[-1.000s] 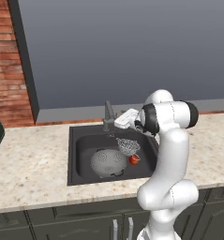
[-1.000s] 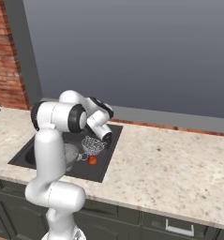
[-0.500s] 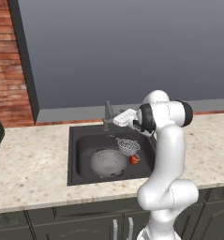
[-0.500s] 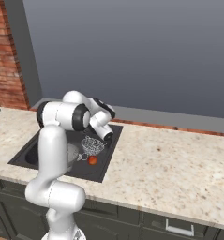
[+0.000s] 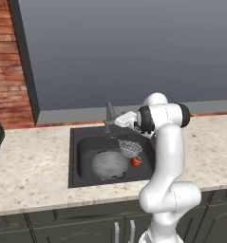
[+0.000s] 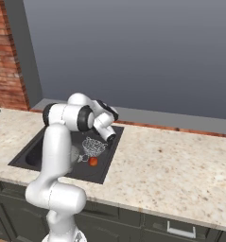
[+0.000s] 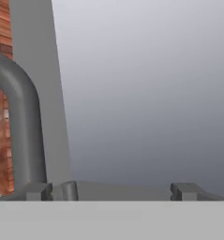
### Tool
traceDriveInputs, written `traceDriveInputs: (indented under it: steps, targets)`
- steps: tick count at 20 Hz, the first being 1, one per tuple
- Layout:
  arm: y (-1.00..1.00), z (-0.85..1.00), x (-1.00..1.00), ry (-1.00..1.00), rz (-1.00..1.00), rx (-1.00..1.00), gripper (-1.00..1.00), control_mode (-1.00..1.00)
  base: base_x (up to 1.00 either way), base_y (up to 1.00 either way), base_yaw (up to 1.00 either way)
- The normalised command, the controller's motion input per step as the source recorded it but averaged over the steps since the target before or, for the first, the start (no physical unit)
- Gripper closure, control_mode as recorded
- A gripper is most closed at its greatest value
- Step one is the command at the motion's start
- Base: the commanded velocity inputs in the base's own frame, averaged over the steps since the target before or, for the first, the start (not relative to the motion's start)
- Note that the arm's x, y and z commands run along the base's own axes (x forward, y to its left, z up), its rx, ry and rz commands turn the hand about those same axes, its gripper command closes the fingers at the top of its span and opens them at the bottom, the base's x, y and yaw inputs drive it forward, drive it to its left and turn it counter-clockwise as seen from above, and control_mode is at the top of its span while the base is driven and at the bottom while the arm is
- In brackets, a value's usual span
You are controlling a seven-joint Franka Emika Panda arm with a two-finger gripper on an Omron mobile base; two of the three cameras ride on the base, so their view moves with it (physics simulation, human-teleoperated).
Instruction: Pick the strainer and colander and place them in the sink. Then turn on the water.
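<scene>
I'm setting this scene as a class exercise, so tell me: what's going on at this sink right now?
A white robot arm reaches over the sink, its open end effector empty and up by the faucet. The colander and the strainer already lie in the basin, beside a small red thing. No water is running yet.

Speckled beige counter (image 5: 34, 166) over dark cabinets (image 5: 62, 228); red brick wall (image 5: 8, 61) at left; small red fruit (image 5: 136, 161) lies beside mesh.
</scene>
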Motion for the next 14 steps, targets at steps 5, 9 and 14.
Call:
traceDriveInputs:
  steps: [5,9,14]
  targets:
    - [-0.01,-0.17,0.27,0.02,0.0,0.05,-1.0,-1.0,0.0,0.0,0.0]
    - [-0.02,-0.14,0.1,0.0,0.0,0.05,1.0,-1.0,0.0,0.0,0.0]
    - [-0.14,-0.08,0.05,0.0,0.0,0.03,1.0,-1.0,0.0,0.0,0.0]
